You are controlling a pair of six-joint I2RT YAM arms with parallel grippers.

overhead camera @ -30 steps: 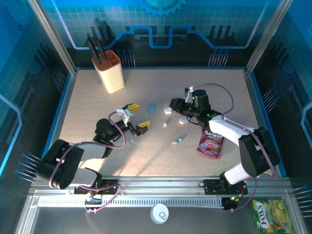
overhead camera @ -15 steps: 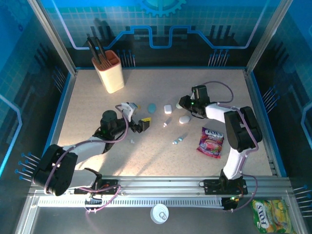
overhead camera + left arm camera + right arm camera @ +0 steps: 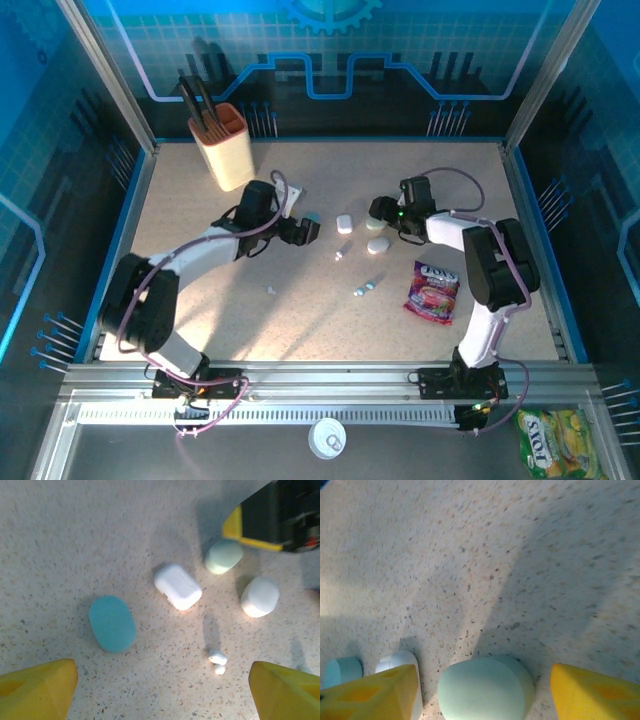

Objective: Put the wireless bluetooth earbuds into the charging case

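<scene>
Left gripper [image 3: 162,664] gapes wide and empty. Two white earbuds [image 3: 217,661] lie between its fingertips, nearer one finger. They look tiny, light, hard and slick, so pinch across each body. There are four cases: one blue case [image 3: 112,623], two white cases [image 3: 178,586], and one mint case [image 3: 485,692] between the right gripper's [image 3: 483,675] open jaws.
</scene>
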